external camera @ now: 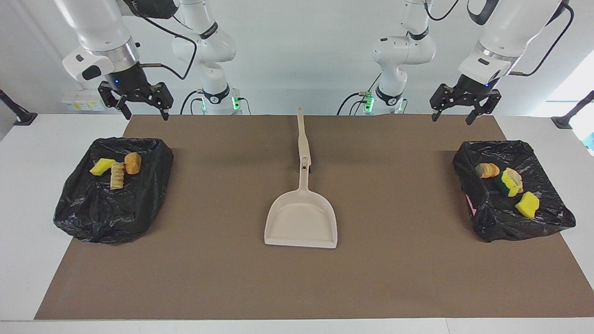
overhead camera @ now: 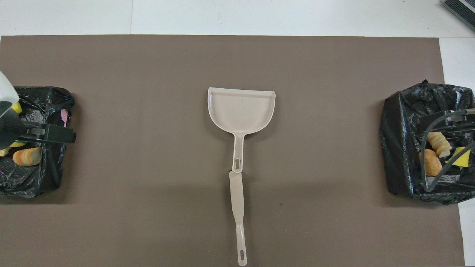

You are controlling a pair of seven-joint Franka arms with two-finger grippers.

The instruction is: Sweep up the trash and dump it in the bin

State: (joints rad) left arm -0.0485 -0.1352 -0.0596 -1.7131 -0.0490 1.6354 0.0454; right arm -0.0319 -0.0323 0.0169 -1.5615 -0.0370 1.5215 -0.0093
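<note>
The trash lies in two black-lined bins. In the bin [external camera: 93, 218] at the right arm's end are a yellow chunk [external camera: 103, 166], a beige one [external camera: 117, 175] and an orange one [external camera: 132, 163]. The bin [external camera: 510, 222] at the left arm's end holds an orange chunk [external camera: 488, 170], a yellow-and-green one [external camera: 509, 182] and a yellow one [external camera: 528, 204]. My left gripper [external camera: 452, 116] hangs open and empty, high over the robots' side of that bin. My right gripper [external camera: 145, 113] waits open and empty above the other bin's robots' side.
A beige dustpan [external camera: 301, 218] lies flat at the middle of the brown mat [external camera: 209, 269], its handle pointing toward the robots. The beige brush handle [external camera: 303, 139] lies in line with it, nearer the robots. White table [external camera: 28, 185] borders the mat at both ends.
</note>
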